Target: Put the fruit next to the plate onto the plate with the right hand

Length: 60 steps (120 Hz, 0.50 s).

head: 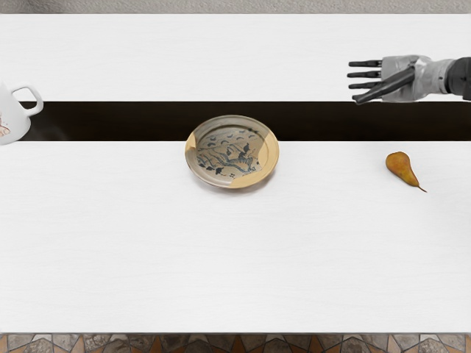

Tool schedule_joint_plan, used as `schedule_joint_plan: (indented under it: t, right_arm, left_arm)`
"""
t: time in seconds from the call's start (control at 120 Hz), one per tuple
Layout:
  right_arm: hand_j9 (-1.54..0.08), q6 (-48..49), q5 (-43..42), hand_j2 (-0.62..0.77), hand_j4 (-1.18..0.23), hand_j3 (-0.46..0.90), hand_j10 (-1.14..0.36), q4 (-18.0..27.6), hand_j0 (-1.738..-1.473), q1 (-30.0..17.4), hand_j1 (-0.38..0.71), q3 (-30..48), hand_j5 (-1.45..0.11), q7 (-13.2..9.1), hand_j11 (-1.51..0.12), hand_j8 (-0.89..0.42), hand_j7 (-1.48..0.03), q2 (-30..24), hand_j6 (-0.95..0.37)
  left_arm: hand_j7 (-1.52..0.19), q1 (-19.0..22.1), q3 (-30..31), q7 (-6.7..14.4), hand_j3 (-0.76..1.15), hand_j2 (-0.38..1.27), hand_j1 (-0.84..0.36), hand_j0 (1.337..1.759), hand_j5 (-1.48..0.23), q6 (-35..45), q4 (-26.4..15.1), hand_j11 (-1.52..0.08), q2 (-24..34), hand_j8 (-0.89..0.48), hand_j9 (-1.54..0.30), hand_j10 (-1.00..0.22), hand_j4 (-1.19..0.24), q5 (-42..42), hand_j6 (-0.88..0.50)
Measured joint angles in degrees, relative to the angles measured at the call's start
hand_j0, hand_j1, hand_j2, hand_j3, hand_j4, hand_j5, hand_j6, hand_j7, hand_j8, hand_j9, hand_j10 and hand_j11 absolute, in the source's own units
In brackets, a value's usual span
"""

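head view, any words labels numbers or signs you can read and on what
No readable text anywhere.
plate: only a blue painted picture, no letters.
mug: a faint mark at the picture's left edge, too small and cut off to read.
pear, right hand: nothing on them.

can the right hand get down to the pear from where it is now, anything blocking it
Probably yes. The right hand hangs open above and behind the pear, with only bare table between them. The plate and the mug sit well off to the left.
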Motion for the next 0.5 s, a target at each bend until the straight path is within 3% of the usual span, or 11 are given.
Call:
schedule_joint_plan:
  t: [0.117, 0.325, 0.408, 0.5]
  right_arm:
    - [0.00, 0.00, -0.03, 0.00, 0.00, 0.00, 0.00, 0.11, -1.658, 0.08, -0.35, -0.05, 0.00, -0.29, 0.00, 0.00, 0.00, 0.02, 0.00]
    - [0.00, 0.00, -3.96, 0.00, 0.00, 0.00, 0.00, 0.90, -1.658, 3.17, -0.35, -0.57, 0.00, -3.74, 0.00, 0.00, 0.00, 0.11, 0.00]
    - [0.00, 0.00, -7.74, 0.00, 0.00, 0.00, 0.00, 5.74, -1.658, 4.65, -0.35, -0.71, 0.00, -4.15, 0.00, 0.00, 0.00, -0.81, 0.00]
    - [0.00, 0.00, -9.95, 0.00, 0.00, 0.00, 0.00, 15.03, -1.658, 5.73, -0.35, -0.70, 0.00, -4.35, 0.00, 0.00, 0.00, -4.53, 0.00]
  left_arm:
    - [0.00, -0.05, 0.00, 0.00, 0.00, 0.00, 0.35, 1.658, 0.00, 0.00, 0.00, 0.00, 0.00, 0.00, 0.00, 0.00, 0.00, 0.00, 0.00]
    - [0.00, -0.01, 0.00, 0.00, 0.00, 0.00, 0.35, 1.658, 0.00, 0.00, 0.00, 0.00, 0.00, 0.00, 0.00, 0.00, 0.00, -0.01, 0.00]
    - [0.00, -0.01, 0.00, 0.00, 0.00, 0.00, 0.35, 1.658, 0.00, 0.00, 0.00, 0.00, 0.00, 0.00, 0.00, 0.00, 0.00, 0.00, 0.00]
    - [0.00, -0.04, 0.00, 0.00, 0.00, 0.00, 0.35, 1.658, 0.00, 0.00, 0.00, 0.00, 0.00, 0.00, 0.00, 0.00, 0.00, -0.01, 0.00]
